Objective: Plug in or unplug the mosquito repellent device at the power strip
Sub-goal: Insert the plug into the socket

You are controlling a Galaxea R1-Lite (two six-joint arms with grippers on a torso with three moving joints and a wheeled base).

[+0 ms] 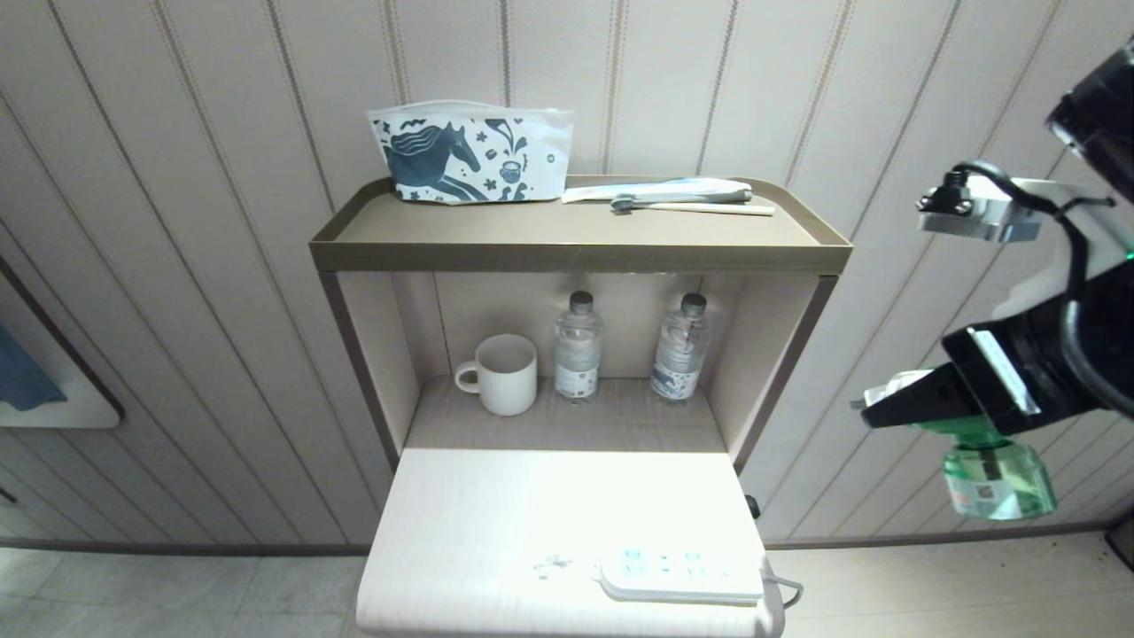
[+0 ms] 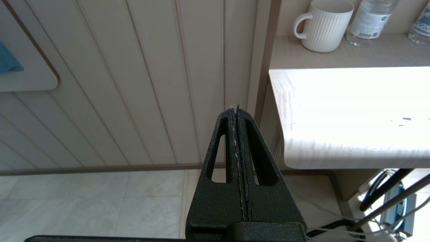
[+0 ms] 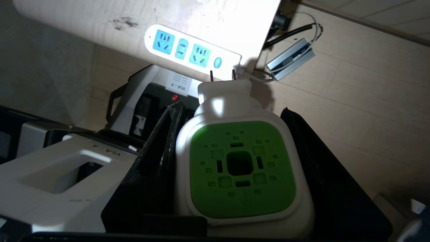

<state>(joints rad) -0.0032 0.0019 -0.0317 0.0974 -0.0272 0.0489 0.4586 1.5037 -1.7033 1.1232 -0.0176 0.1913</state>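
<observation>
The right gripper hangs in the air off to the right of the power strip, well above it and beyond the edge of the table, and it is clamped on the mosquito repellent device. In the right wrist view the black fingers press both sides of the white body, whose green vented face points at the camera; the two metal prongs stick out free, aimed toward the power strip but well apart from it. From the head camera the little green bottle hangs below the gripper, with a small label too fine to read.

The power strip lies flat near the table's front right corner, its white cord running off the right edge. Its sockets show blue, with a round blue button at the cord end, and nothing is plugged in.

Behind the power strip, in the open shelf, stand a white ribbed mug and two water bottles with unreadable labels. On top sits a pouch printed with a dark horse.

"VLA-4" reads on a white tag on the robot's base and again on a white arm part.

The left gripper is parked low, left of the table, fingers pressed together with nothing between them.
</observation>
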